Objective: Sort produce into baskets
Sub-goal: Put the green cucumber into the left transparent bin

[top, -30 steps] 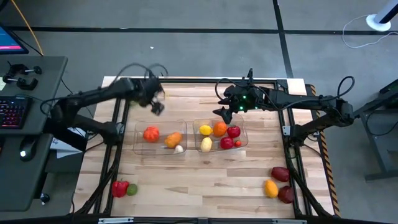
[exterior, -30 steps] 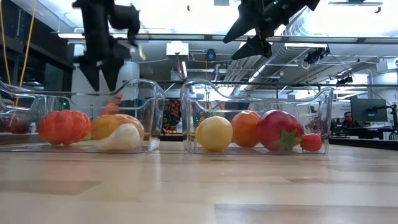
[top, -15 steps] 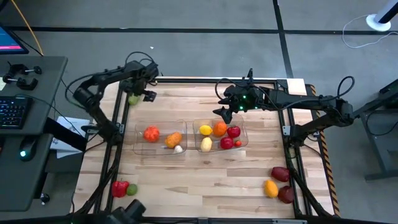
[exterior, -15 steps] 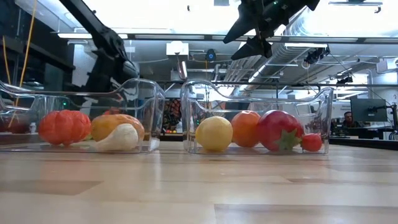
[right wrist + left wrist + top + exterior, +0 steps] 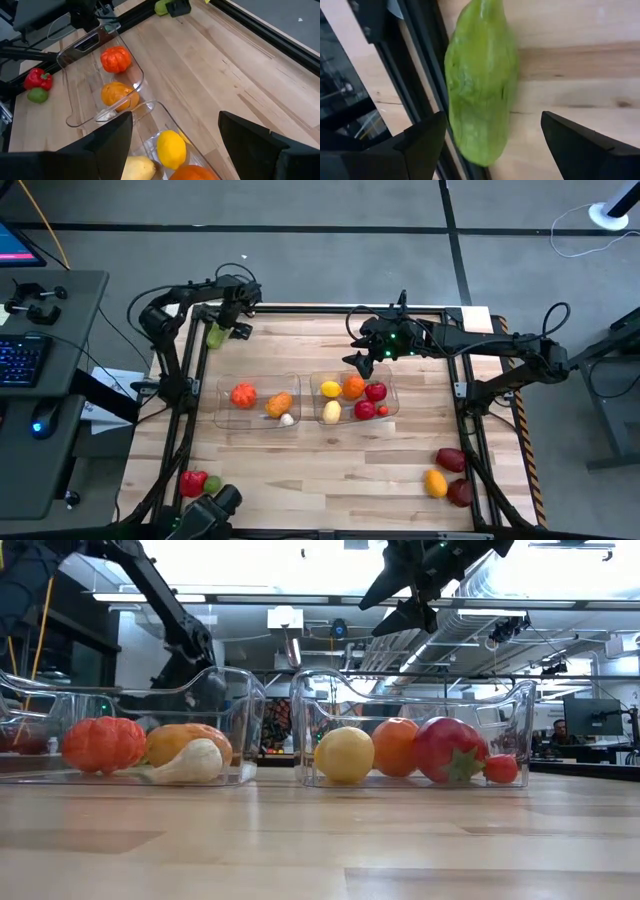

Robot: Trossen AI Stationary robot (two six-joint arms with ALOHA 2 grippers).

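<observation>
The green vegetable (image 5: 481, 82) lies on the table (image 5: 330, 470) at its far left corner, hard against the dark frame rail (image 5: 422, 75), and the left gripper (image 5: 232, 323) sits low over it — fingers spread wide either side, holding nothing. This looks like the reach before the pick. To do it well, the fingers should drop squarely across the vegetable's narrow width, clear of the rail on one side, and close near the fat middle so the thing does not squirt out.

Nearby, the left basket (image 5: 222, 418) holds a ribbed orange-red piece (image 5: 243, 394), an orange one (image 5: 279, 403) and a small white one (image 5: 287, 419). The right basket (image 5: 318, 416) carries yellow, orange and red pieces. The right gripper (image 5: 358, 362) hangs above that basket's far edge — fingers apart, empty, waiting.

Plenty left: a red pepper (image 5: 192, 482) and a small green fruit (image 5: 212, 483) at the near left, and a maroon, yellow-orange and dark red cluster (image 5: 447, 474) at the near right.
</observation>
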